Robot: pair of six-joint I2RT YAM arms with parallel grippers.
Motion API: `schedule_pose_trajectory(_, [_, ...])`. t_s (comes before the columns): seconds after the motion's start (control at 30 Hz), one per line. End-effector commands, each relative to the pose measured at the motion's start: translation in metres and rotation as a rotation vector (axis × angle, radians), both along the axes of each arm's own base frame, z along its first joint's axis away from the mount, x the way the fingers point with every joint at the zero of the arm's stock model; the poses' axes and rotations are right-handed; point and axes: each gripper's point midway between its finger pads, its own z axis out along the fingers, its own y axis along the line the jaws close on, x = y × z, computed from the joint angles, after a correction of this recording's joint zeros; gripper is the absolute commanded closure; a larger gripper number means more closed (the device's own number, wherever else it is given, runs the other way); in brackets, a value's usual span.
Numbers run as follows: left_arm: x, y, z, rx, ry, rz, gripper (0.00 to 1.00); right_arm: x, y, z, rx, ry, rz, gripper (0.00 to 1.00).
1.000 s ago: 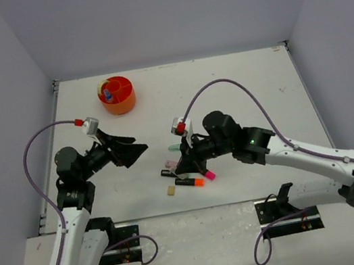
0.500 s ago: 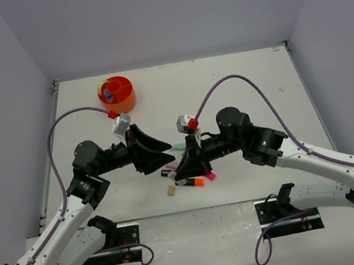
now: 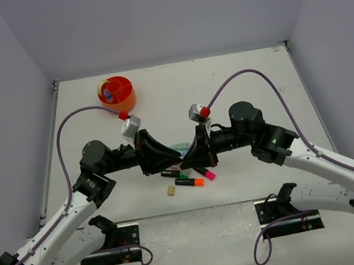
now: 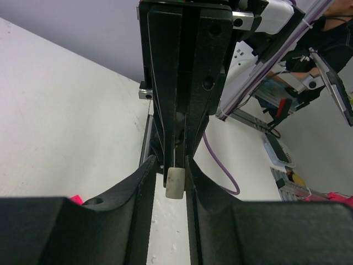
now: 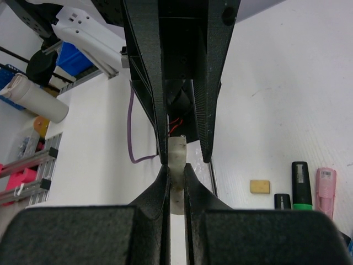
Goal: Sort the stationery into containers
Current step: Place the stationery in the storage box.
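Within right tool (image 5: 175,170), pale piece (image 5: 176,152) juts lengthwise leftward

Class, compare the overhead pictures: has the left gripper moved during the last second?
Yes. The left gripper moved rightward, farther from the orange organiser, toward mid-table.
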Motion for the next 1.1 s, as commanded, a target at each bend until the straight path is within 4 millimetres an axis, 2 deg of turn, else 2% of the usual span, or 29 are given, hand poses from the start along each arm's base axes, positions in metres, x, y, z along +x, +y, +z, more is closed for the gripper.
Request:
schedule_pose_trajectory(0.0, [0.000, -0.002, 0.016, -0.032, -0.065, -0.012, 0.73, -0.002, -0.005, 0.020, 0.066, -0.038, -0.002, 1.00])
schedule_pose_trajectory(0.17, [-0.001, -0.003, 0.018, -0.033, -0.066, -0.017, 0.98, 0.009, -0.009, 0.015, 0.058, -0.030, -0.047, 1.00])
schedule_pose_trajectory(0.3, [0.005, -0.003, 0.022, -0.030, -0.080, 0.020, 1.00, 0.015, -0.010, 0.012, 0.051, -0.017, -0.067, 0.97])
schedule_pose_trajectory(0.33, [0.012, -0.003, 0.021, -0.017, -0.066, 0.060, 1.00, 0.016, -0.010, 0.011, 0.047, -0.016, -0.077, 0.80])
schedule_pose_trajectory(0.37, [0.026, -0.003, 0.017, 0.012, -0.049, 0.133, 1.00, 0.020, -0.011, 0.008, 0.040, -0.013, -0.102, 0.49])
schedule_pose_trajectory(0.4, [0.041, -0.002, 0.015, 0.043, -0.034, 0.209, 1.00, 0.023, -0.012, 0.006, 0.034, -0.011, -0.125, 0.25])
schedule_pose_trajectory(0.43, [0.051, 0.001, 0.014, 0.074, -0.024, 0.265, 1.00, 0.025, -0.014, 0.004, 0.027, -0.010, -0.149, 0.08])
schedule_pose_trajectory(0.47, [0.056, 0.002, 0.016, 0.099, -0.017, 0.292, 1.00, 0.029, -0.017, 0.001, 0.020, -0.013, -0.180, 0.07])
schedule_pose_trajectory(0.53, [0.105, 0.017, 0.004, 0.230, 0.038, 0.549, 1.00, 0.042, -0.027, -0.006, -0.013, -0.026, -0.287, 0.01])
schedule_pose_trajectory(0.57, [0.110, 0.021, 0.007, 0.255, 0.041, 0.586, 1.00, 0.050, -0.032, -0.007, -0.021, -0.036, -0.347, 0.01])
schedule_pose_trajectory(0.6, [0.144, 0.039, -0.004, 0.332, 0.075, 0.779, 1.00, 0.061, -0.043, -0.015, -0.066, -0.017, -0.444, 0.01])
schedule_pose_trajectory(0.63, [0.170, 0.059, -0.005, 0.398, 0.092, 0.955, 1.00, 0.079, -0.062, -0.022, -0.115, -0.020, -0.600, 0.01])
schedule_pose_trajectory(0.73, [0.213, 0.094, -0.004, 0.484, 0.107, 1.245, 1.00, 0.103, -0.102, -0.032, -0.162, -0.007, -0.878, 0.01])
schedule_pose_trajectory(0.8, [0.251, 0.108, 0.006, 0.493, 0.090, 1.386, 1.00, 0.099, -0.111, -0.033, -0.145, 0.008, -0.909, 0.01])
schedule_pose_trajectory(0.87, [0.292, 0.124, 0.012, 0.518, 0.070, 1.527, 1.00, 0.091, -0.110, -0.034, -0.126, 0.025, -0.881, 0.01])
schedule_pose_trajectory(0.9, [0.319, 0.132, 0.018, 0.523, 0.070, 1.598, 1.00, 0.085, -0.109, -0.034, -0.118, 0.031, -0.853, 0.01])
schedule_pose_trajectory(0.93, [0.336, 0.137, 0.022, 0.523, 0.063, 1.629, 1.00, 0.081, -0.108, -0.039, -0.125, 0.048, -0.841, 0.01])
schedule_pose_trajectory(0.97, [0.359, 0.143, 0.007, 0.565, 0.063, 1.658, 1.00, 0.079, -0.109, -0.043, -0.135, 0.057, -0.837, 0.01])
schedule_pose_trajectory(1.0, [0.377, 0.146, 0.007, 0.579, 0.042, 1.685, 1.00, 0.076, -0.111, -0.047, -0.142, 0.069, -0.838, 0.01])
schedule_pose_trajectory(1.07, [0.406, 0.150, 0.026, 0.577, -0.026, 1.741, 1.00, 0.072, -0.116, -0.052, -0.141, 0.085, -0.845, 0.01])
